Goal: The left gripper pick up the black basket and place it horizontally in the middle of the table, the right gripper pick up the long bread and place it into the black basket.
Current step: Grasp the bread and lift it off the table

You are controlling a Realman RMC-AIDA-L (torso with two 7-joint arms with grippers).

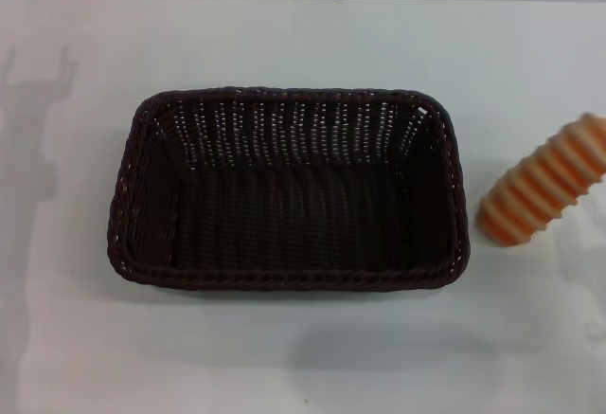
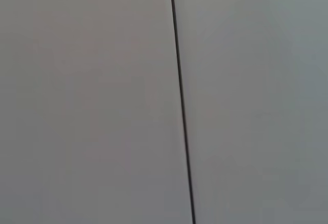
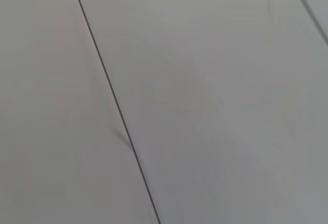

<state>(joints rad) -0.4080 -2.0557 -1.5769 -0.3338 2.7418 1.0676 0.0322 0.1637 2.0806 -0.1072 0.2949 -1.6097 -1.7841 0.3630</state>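
The black basket (image 1: pixel 289 191) is found upright on the counter (image 1: pixel 284 357), long side across the head view, roughly central and empty. The long bread (image 1: pixel 543 193) lies just to its right, close to the rim, tilted diagonally with its far end close to the view's right edge.

Both wrist cameras record only pale panels with a dark seam; the left hand is open, but whether the right one is released or clenched cannot be told.

Risks are judged as follows. The bread's ribbed, rounded body may roll or slip if pinched off-centre (a grip across the ribs is advised). A carry kept too low could catch the braided rim and shift the basket out of position.
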